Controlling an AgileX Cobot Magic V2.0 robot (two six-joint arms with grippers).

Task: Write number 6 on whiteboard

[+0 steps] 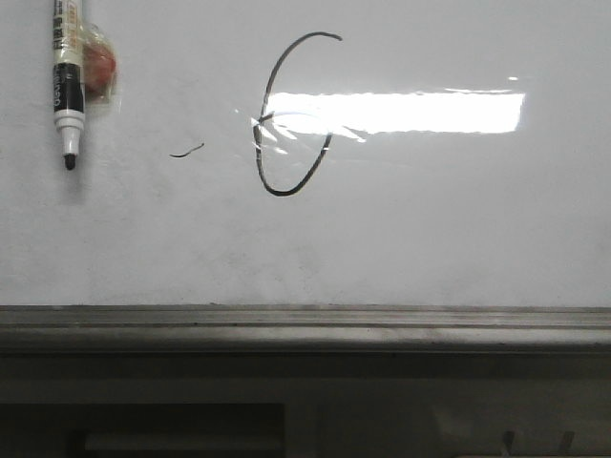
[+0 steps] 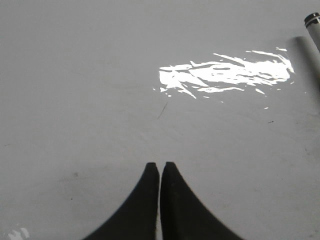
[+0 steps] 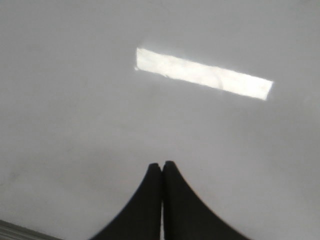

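Observation:
The whiteboard (image 1: 430, 229) fills the front view, glossy white with a bright rectangular glare. On it is the number 6 (image 1: 268, 143), a thin black line with a tall curved stroke and an oval lower loop. A black-and-white marker (image 1: 67, 81) lies on the board at the far left, uncapped tip toward me; its end shows in the left wrist view (image 2: 313, 27). My left gripper (image 2: 160, 165) is shut and empty above bare board. My right gripper (image 3: 161, 164) is shut and empty above bare board. Neither gripper shows in the front view.
A short black squiggle (image 1: 187, 150) lies left of the 6. A small red object in clear wrap (image 1: 100, 65) sits beside the marker. The grey metal ledge (image 1: 305, 324) runs along the board's near edge; its corner shows in the right wrist view (image 3: 20, 231).

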